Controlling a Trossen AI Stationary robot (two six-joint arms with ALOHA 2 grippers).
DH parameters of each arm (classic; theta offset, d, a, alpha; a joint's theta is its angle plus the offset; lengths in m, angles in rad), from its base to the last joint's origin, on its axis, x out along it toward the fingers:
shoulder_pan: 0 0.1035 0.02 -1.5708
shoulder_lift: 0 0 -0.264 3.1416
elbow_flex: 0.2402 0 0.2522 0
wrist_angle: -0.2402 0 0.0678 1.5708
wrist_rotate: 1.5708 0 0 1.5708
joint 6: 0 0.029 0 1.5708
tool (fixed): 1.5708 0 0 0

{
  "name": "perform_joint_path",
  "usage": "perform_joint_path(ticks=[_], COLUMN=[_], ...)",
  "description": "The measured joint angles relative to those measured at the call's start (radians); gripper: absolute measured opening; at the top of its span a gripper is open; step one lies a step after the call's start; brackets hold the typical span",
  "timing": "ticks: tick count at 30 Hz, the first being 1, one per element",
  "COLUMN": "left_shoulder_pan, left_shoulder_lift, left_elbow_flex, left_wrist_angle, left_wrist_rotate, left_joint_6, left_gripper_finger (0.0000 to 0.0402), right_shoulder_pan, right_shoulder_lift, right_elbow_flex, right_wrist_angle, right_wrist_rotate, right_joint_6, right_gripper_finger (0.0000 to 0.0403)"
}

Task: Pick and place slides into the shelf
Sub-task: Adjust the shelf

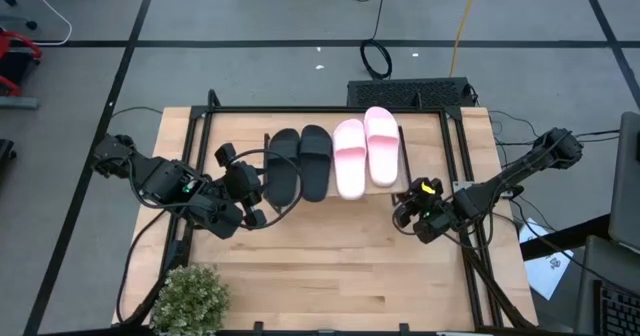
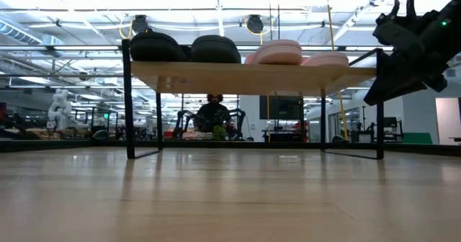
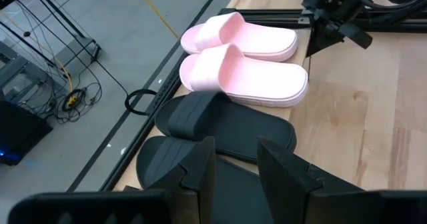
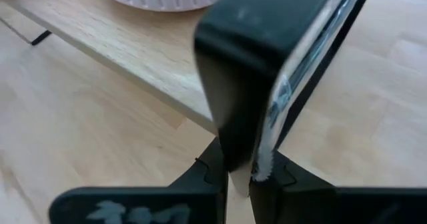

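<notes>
Two black slides (image 1: pixel 300 164) and two pink slides (image 1: pixel 365 151) lie side by side, soles down, on the plank top of the shelf (image 2: pixel 252 75). My left gripper (image 1: pixel 252 204) hovers open at the shelf's left end, above and just short of the black slides (image 3: pixel 227 127); nothing is between its fingers (image 3: pixel 200 167). My right gripper (image 1: pixel 402 214) is shut on the shelf's thin black metal leg, beside the shelf's near right corner, just below the pink slides (image 3: pixel 247 57). In its own view the shut fingers (image 4: pixel 240 104) point at the plank's edge (image 4: pixel 133 57).
A potted plant (image 1: pixel 190 296) stands at the table's near left corner. A black frame (image 1: pixel 462 176) runs around the table. Bare wooden tabletop (image 1: pixel 340 266) lies between the shelf and the near edge. A person (image 2: pixel 214 116) sits in the room far behind.
</notes>
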Motion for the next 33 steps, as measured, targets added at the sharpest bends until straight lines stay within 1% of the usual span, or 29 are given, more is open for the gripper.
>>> perform_joint_path(ticks=[6, 16, 18, 20, 23, 25, 29, 33], left_shoulder_pan=[0.000, 0.000, 0.000, 0.000, 0.000, 0.000, 0.000, 0.000], left_shoulder_lift=[0.000, 0.000, 0.000, 0.000, 0.000, 0.000, 0.000, 0.000], left_elbow_flex=[0.000, 0.000, 0.000, 0.000, 0.000, 0.000, 0.000, 0.000], left_wrist_angle=[0.000, 0.000, 0.000, 0.000, 0.000, 0.001, 0.001, 0.001], left_wrist_rotate=[0.000, 0.000, 0.000, 0.000, 0.000, -0.001, -0.001, -0.001], left_joint_6=[-0.001, -0.001, 0.000, -0.001, 0.000, 0.000, 0.000, -0.001], left_gripper_finger=[0.0113, 0.0113, 0.0113, 0.0113, 0.0113, 0.0113, 0.0113, 0.0113], right_shoulder_pan=[0.000, 0.000, 0.000, -0.001, 0.001, 0.000, 0.000, 0.000], right_shoulder_lift=[0.001, 0.017, 0.014, 0.015, 0.015, 0.015, 0.015, 0.015], right_elbow_flex=[0.000, 0.000, 0.000, -0.004, -0.003, -0.003, -0.002, -0.002], right_wrist_angle=[0.047, 0.049, 0.052, 0.048, 0.043, 0.039, 0.038, 0.024], right_wrist_rotate=[-0.025, -0.037, -0.049, -0.095, -0.128, -0.128, -0.124, -0.110], right_joint_6=[-0.006, 0.002, 0.015, 0.018, 0.002, -0.003, -0.032, -0.045], right_gripper_finger=[0.0019, 0.0021, 0.0036, 0.0056, 0.0083, 0.0096, 0.0108, 0.0107])
